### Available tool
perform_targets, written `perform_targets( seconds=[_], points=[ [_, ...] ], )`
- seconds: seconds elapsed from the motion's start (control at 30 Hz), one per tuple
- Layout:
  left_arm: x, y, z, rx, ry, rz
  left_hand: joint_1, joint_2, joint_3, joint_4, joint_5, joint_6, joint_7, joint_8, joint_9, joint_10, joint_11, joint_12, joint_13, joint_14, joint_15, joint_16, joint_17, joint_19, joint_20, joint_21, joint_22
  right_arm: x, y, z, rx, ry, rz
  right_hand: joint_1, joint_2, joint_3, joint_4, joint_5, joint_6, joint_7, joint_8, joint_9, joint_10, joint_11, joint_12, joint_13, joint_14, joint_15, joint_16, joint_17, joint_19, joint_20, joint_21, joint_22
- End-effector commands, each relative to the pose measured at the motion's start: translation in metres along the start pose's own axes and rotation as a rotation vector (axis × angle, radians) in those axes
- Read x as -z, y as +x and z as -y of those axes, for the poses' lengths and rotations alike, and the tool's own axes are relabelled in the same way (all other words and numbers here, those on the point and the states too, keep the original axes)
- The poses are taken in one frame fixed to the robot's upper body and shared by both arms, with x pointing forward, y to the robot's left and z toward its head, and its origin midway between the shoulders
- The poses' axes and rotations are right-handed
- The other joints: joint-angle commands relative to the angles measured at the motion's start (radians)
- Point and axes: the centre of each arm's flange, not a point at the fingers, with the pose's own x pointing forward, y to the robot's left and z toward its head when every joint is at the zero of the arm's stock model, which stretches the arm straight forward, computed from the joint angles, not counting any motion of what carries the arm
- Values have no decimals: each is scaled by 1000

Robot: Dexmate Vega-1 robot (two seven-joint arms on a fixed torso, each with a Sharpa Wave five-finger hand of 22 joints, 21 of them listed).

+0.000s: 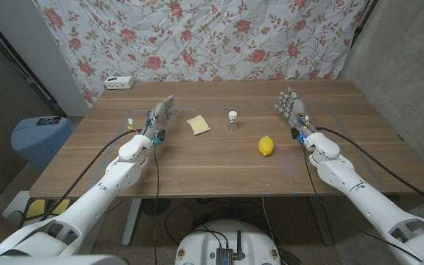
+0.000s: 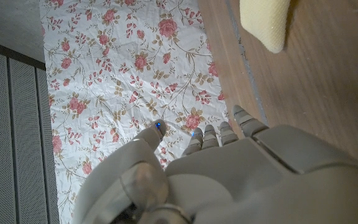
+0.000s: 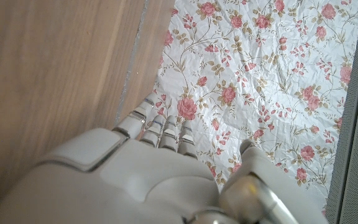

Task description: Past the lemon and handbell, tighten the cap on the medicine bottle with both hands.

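A small clear medicine bottle [image 1: 232, 121] with a white cap stands upright near the middle of the wooden table [image 1: 197, 165]. A yellow lemon [image 1: 266, 146] lies to its right and nearer to me. My left hand [image 1: 160, 115] stands at the table's left with fingers stretched out, holding nothing, well left of the bottle. My right hand [image 1: 293, 107] stands at the right with fingers apart, empty, right of the bottle and behind the lemon. The wrist views show the palm of the left hand [image 2: 241, 174] and of the right hand [image 3: 135, 174].
A pale yellow sponge [image 1: 198, 124] lies between my left hand and the bottle; its corner [image 2: 263, 25] shows in the left wrist view. A white box [image 1: 118, 82] sits at the far left corner. A floral cloth [image 1: 197, 37] hangs behind the table. A blue bin [image 1: 39, 138] stands left.
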Motion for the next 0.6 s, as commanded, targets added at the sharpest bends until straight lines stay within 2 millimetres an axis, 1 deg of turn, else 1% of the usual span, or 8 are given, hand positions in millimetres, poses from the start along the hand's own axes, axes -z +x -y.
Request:
perform_targets(
  seconds=[0.03, 0.23, 0.33, 0.4, 0.43, 0.5, 0.6],
  points=[
    [-2, 5, -10, 1, 44, -11, 11, -9, 4, -9, 4, 6, 2, 7, 5, 5, -7, 7, 4, -1, -7, 5, 4, 0, 4, 6, 5, 1, 1, -4, 30, -15, 33, 3, 5, 7, 0, 6, 3, -2, 7, 5, 5, -4, 7, 4, 9, -18, 4, 1, 9, -63, 4, 3],
    [-6, 11, -9, 26, 75, -18, 9, -26, -5, -23, 1, 10, -11, 7, 5, 10, -18, 8, 4, 3, -15, 3, 3, -2, 3, 4, 5, 4, 1, -5, 41, -11, 38, 3, 5, 7, -1, 7, -1, -4, 6, 5, 3, -7, 6, 3, 8, -18, 4, -1, 7, -63, 4, 3],
    [-7, 13, -8, 22, 81, -17, 9, -35, -10, -32, 0, 12, -21, 7, 5, 13, -29, 8, 4, 5, -19, 3, 3, -5, 4, 3, 4, 5, 0, -5, 46, -7, 38, 3, 5, 7, -2, 7, -1, -5, 6, 5, 4, -6, 7, 3, 8, -18, 4, -2, 6, -64, 4, 3],
    [-6, 14, -6, 21, 82, -21, 13, -42, -13, -48, 1, 16, -43, 8, 6, 19, -39, 9, 4, 8, -24, 2, 3, -7, 5, 2, 4, 5, 1, -5, 44, -10, 36, 3, 5, 7, -2, 7, -2, -6, 6, 5, 4, -6, 7, 3, 8, -19, 5, -2, 5, -64, 3, 3],
    [-6, 14, -5, 22, 85, -25, 15, -43, -13, -53, 2, 18, -49, 8, 6, 23, -42, 10, 4, 10, -23, 3, 3, -9, 6, 1, 4, 4, 1, -5, 45, -10, 35, 3, 5, 7, -2, 7, -2, -5, 6, 5, 3, -6, 7, 3, 8, -20, 5, -3, 5, -64, 3, 3],
    [-7, 14, -2, 28, 87, -27, 29, -46, -11, -80, 7, 32, -58, 12, 6, 41, -47, 15, 5, 42, -24, 11, 4, -13, 9, 0, 3, 4, 2, -4, 43, -8, 33, 3, 5, 7, -2, 8, -2, -6, 6, 5, 5, -4, 7, 3, 8, -20, 5, -3, 5, -65, 3, 3],
    [-8, 14, 2, 28, 97, -23, 46, -51, -8, -109, 10, 51, -70, 16, 7, 60, -52, 19, 6, 55, -28, 10, 4, -25, 29, -4, 3, 4, 3, -2, 42, -3, 32, 3, 6, 7, -3, 8, -1, -6, 7, 5, 6, -4, 8, 3, 9, -20, 5, -4, 4, -65, 3, 3]
  ],
)
